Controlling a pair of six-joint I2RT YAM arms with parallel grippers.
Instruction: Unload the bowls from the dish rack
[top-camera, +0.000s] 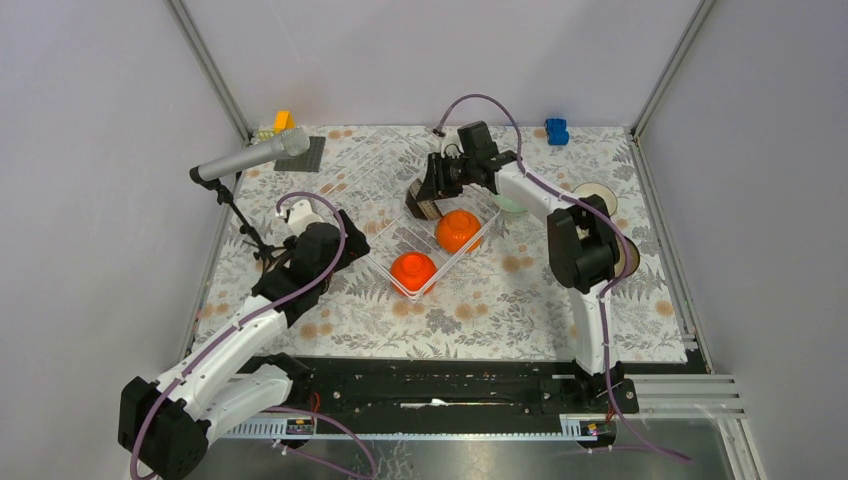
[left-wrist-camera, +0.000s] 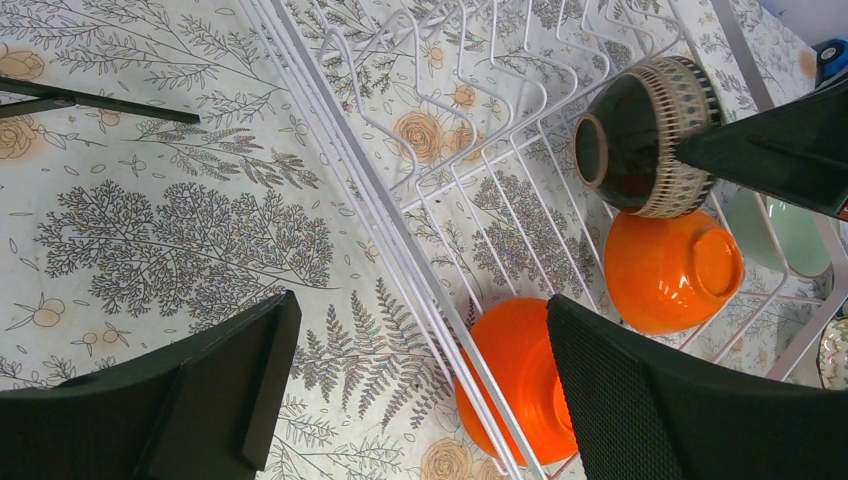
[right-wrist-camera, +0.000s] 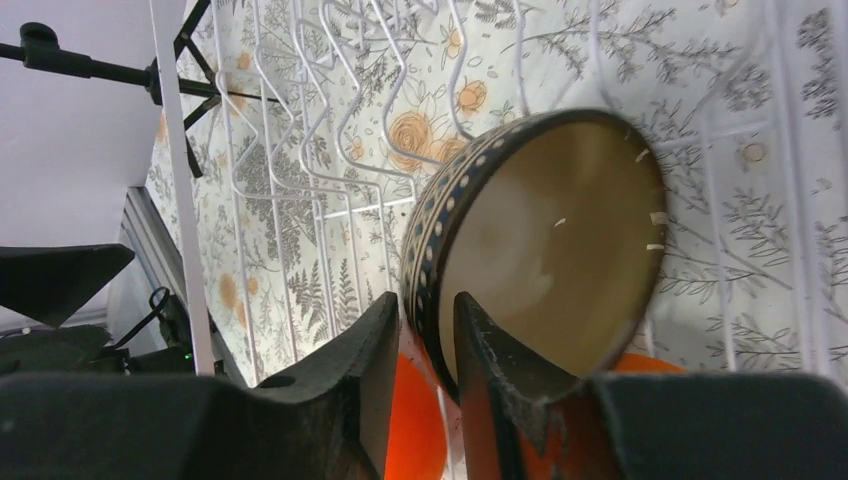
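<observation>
Rack (top-camera: 395, 225) sits mid-counter (top-camera: 500, 300). Inside it are the near orange bowl (top-camera: 412, 270), the far orange bowl (top-camera: 458, 230) and, at the far side, the brown bowl (top-camera: 425, 206) standing on edge.

Right gripper (right-wrist-camera: 425, 305): only its wrist view shows one finger outside the brown bowl's rim and one inside, both close against it. Clamped or not, cannot tell.

Left gripper (left-wrist-camera: 420, 400): fingers are hidden from above. Its wrist view shows them released, spread wide, over the rack's left edge. That view also shows the brown bowl's foot.

Mint bowl (top-camera: 512, 205) is just right of the rack. The top view alone shows a pale bowl (top-camera: 598, 196) farther right.
</observation>
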